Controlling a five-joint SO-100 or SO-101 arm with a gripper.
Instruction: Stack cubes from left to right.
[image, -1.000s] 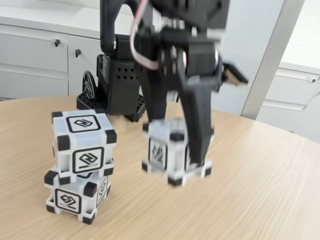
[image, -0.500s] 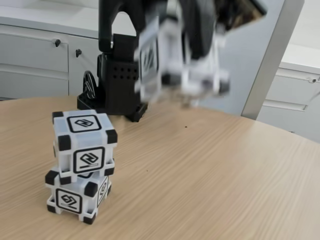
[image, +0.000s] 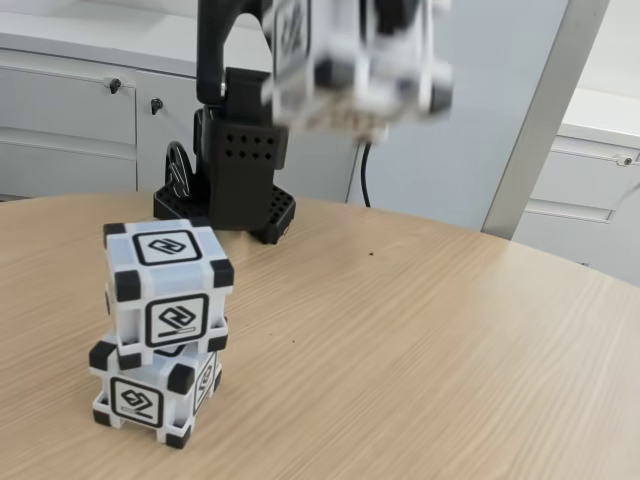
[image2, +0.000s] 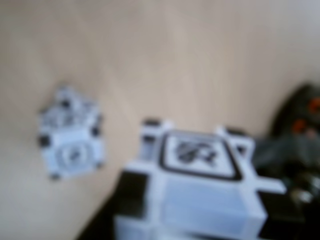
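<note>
- While motion blur is smearing the top of the fixed view, two cubes are standing stacked at lower left, well below and to the left of the jaws: the upper cube (image: 167, 285) is sitting slightly skewed on the lower cube (image: 152, 389), both on the wooden table (image: 420, 370).
- Behind them, the arm's black base (image: 235, 160) is standing on the table's far edge.
- Right of that, high above the table, the third cube (image: 355, 60) is hanging in the air; the gripper itself is lost in blur there.
- From the wrist view, the stack (image2: 70, 132) is lying far below at left, while the held cube (image2: 195, 185) is sitting between the jaws, which are clamping it.
</note>
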